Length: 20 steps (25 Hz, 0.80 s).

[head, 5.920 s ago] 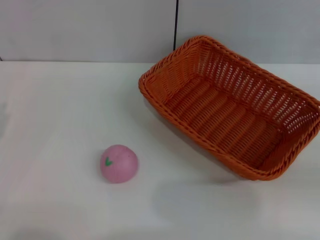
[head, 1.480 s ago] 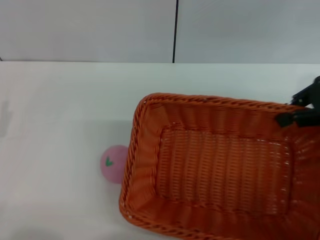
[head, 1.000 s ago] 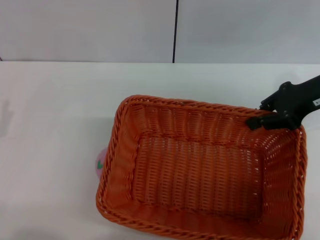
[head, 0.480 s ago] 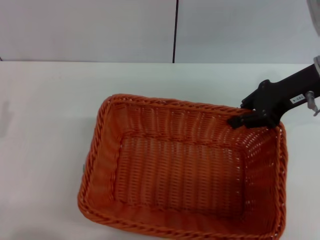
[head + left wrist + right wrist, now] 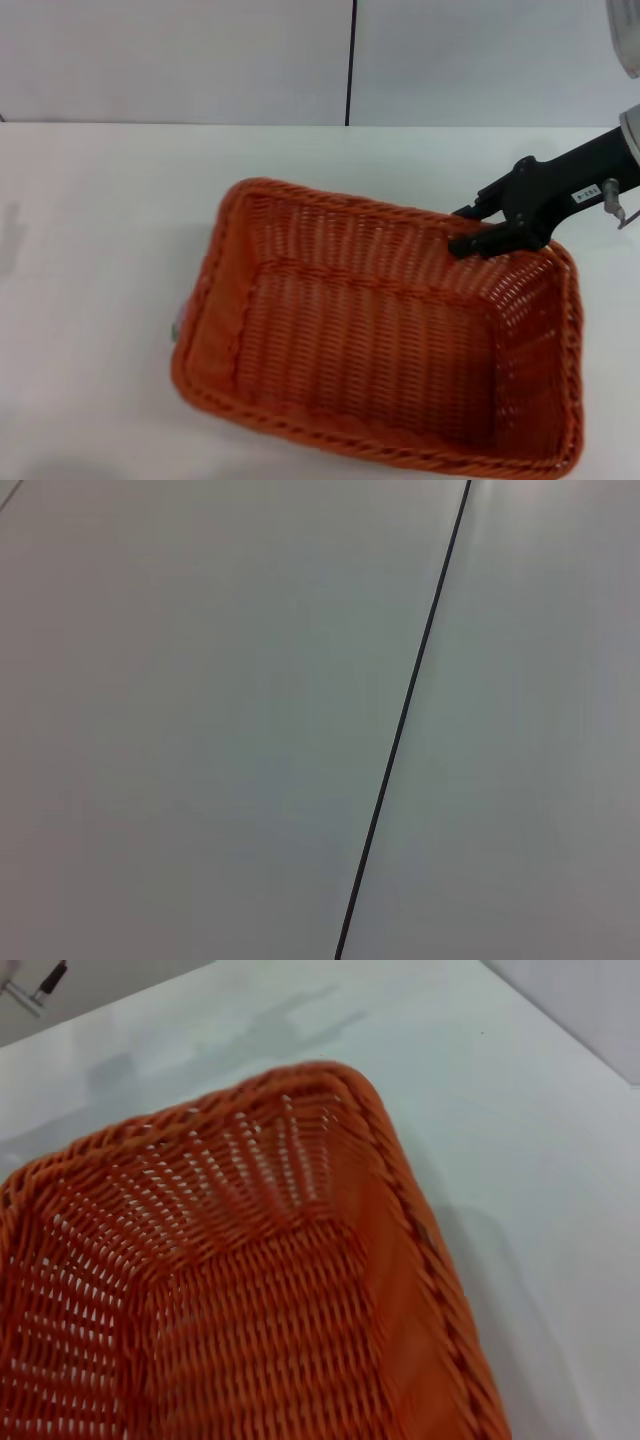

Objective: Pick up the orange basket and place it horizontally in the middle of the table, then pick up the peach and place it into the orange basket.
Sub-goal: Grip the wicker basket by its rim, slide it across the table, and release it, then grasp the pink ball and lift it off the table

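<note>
White table (image 5: 110, 220) fills most of the head view, grey wall panels with a dark seam (image 5: 400, 720) behind it; the left wrist view shows only that wall, so the left arm is parked out of sight and its gripper not visible.

Orange basket (image 5: 370, 340) is next biggest, roughly mid-table but skewed: its long axis runs diagonally, far-left corner to near-right corner, not square to the table edge. It looks tilted, right far corner lifted, though whether the near-left part touches the table can't be told. Inside is bare wicker, seen in the right wrist view too (image 5: 250, 1310).

Right gripper (image 5: 485, 232) comes in from the basket's right side and is clamped on the braided rim at the far right corner, fingers pinched over the weave. Only that arm is at the basket.

Peach: not clearly visible. A tiny pale sliver at the basket's left outer wall may be it, can't confirm. Judgement: if so, the peach lies just beside or under the basket's left edge, opposite end from the gripper.

Judgement: step in hand is placing the basket. Coming move turns on rotating the long axis to lie sideways across the table before letting go, and not setting the basket down onto the peach.
</note>
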Available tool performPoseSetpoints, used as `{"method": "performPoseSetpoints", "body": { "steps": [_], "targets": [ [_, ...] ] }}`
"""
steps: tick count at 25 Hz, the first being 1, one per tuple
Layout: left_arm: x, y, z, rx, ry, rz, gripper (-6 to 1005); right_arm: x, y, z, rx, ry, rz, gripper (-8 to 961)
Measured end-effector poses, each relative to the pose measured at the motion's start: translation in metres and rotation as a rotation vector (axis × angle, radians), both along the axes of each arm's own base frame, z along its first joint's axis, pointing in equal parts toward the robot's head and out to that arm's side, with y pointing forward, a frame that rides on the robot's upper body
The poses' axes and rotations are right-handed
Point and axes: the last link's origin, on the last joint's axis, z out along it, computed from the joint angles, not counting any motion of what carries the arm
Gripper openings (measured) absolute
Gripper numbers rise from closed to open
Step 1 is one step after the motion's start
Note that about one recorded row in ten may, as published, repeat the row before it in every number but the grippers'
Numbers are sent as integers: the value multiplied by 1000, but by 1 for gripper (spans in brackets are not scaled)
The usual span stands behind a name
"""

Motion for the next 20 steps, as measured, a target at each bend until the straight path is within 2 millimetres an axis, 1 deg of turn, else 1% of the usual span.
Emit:
{"method": "performPoseSetpoints", "body": {
  "steps": [3, 8, 13, 16, 20],
  "targets": [
    [0, 0, 0, 0, 0, 1, 825, 2, 0, 1, 11, -2, -1, 386],
    [-1, -1, 0, 2, -1, 4, 825, 9, -3, 9, 50, 0, -4, 434],
    [0, 0, 0, 3, -1, 2, 825, 11, -6, 22, 144, 56, 0, 434],
    [2, 0, -2, -17, 6, -15, 825, 13, -10, 33, 225, 159, 9, 434],
    [8, 3, -6, -93, 50, -82, 825, 21, -21, 55, 397, 394, 21, 434]
  ]
}}
